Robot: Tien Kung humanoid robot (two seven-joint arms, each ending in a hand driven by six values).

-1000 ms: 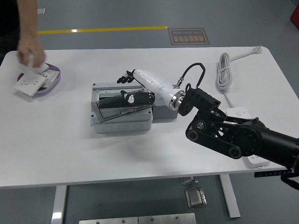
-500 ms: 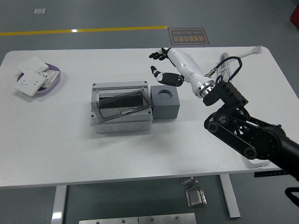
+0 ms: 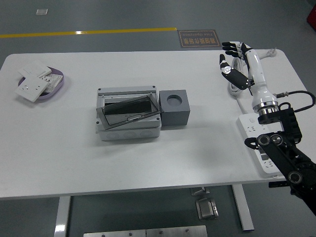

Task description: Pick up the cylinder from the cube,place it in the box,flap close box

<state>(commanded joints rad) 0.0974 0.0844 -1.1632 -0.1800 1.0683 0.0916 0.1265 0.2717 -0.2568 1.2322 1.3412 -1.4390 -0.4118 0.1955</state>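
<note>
- Your right hand (image 3: 234, 59) was raised over the far right part of the table (image 3: 59, 163), well to the right of the cube (image 3: 174, 108); its fingers were spread and it held nothing; your left hand was not in view
- The cube stood just to the right of the box (image 3: 129, 120), touching or nearly touching it; its round socket on top looked empty
- You could not see the cylinder itself anywhere; it was most likely inside the box, left of the cube, hidden under the dark lid (image 3: 129, 111); that was a judgement, not something seen
- The lid lay tilted and skewed across the box opening, not seated flat; if you had pressed it there, it could have jammed on the rim or pinched whatever lay beneath
- A push on the lid from the cube's side could have slid the box leftward away from the cube; nothing was bracing it
- Right of the cube, under and beside your arm, lay a coiled white cable (image 3: 236, 84) and a power strip (image 3: 259, 143); a low sweep back toward the box could have snagged the cable or dragged the strip
- The purple tray (image 3: 54, 87) of white plates sat far left of the cube, out of harm's way
</note>
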